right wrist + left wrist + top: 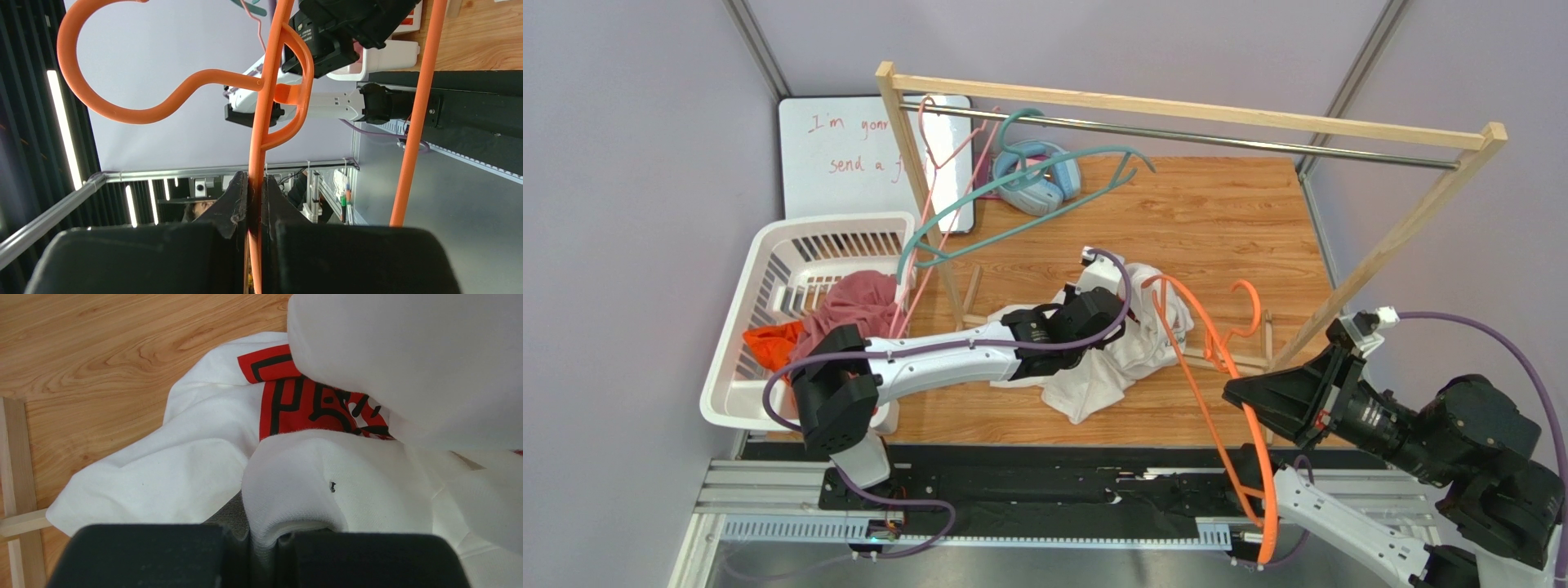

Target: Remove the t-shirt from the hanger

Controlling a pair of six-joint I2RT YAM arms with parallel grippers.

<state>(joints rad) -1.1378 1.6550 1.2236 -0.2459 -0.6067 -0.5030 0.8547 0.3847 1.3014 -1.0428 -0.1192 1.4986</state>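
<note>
A white t-shirt (1112, 355) with a red and black print (288, 398) lies crumpled on the wooden table. My left gripper (1100, 306) is shut on a fold of its white fabric (294, 496), low over the table. My right gripper (1247, 398) is shut on the orange hanger (1210, 368), gripping one thin bar (258, 153) between its fingers. The hanger is tilted, its top end by the shirt's right edge and its long bar running down to the near rail. Its hook (92, 73) shows in the right wrist view. Whether the hanger is still inside the shirt is hidden.
A wooden rack (1185, 116) with a metal rail spans the back, its legs (1382, 257) on the table. Teal (1014, 184) and pink hangers (952, 147) hang at its left. A white basket (805, 294) of clothes stands at the left. A whiteboard (842, 153) and blue headphones (1038, 178) lie behind.
</note>
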